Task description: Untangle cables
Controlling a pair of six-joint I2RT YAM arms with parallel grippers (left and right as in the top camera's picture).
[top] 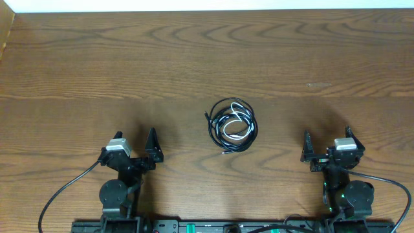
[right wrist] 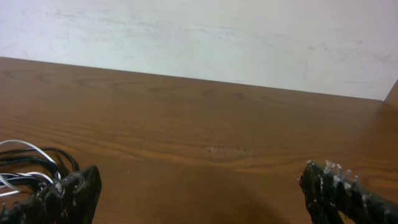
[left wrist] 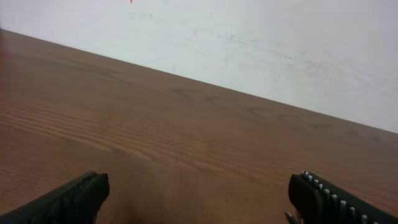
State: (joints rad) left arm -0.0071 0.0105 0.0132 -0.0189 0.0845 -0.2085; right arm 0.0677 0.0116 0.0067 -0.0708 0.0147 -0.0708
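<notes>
The cables (top: 233, 123) lie in one tangled coil at the middle of the table, several black cords wound round one white one, with small plug ends sticking out. Part of the coil shows at the left edge of the right wrist view (right wrist: 28, 168), behind the left finger. A plug tip shows by the right finger in the left wrist view (left wrist: 290, 217). My left gripper (top: 134, 147) is open and empty, to the left of the coil and nearer the front. My right gripper (top: 326, 145) is open and empty, to the right of the coil.
The wooden table (top: 207, 58) stretches back to a white wall (right wrist: 199, 37). A pale scuff marks the wood at the right (top: 318, 85). The thick black arm cables run along the front edge by the arm bases (top: 58, 194).
</notes>
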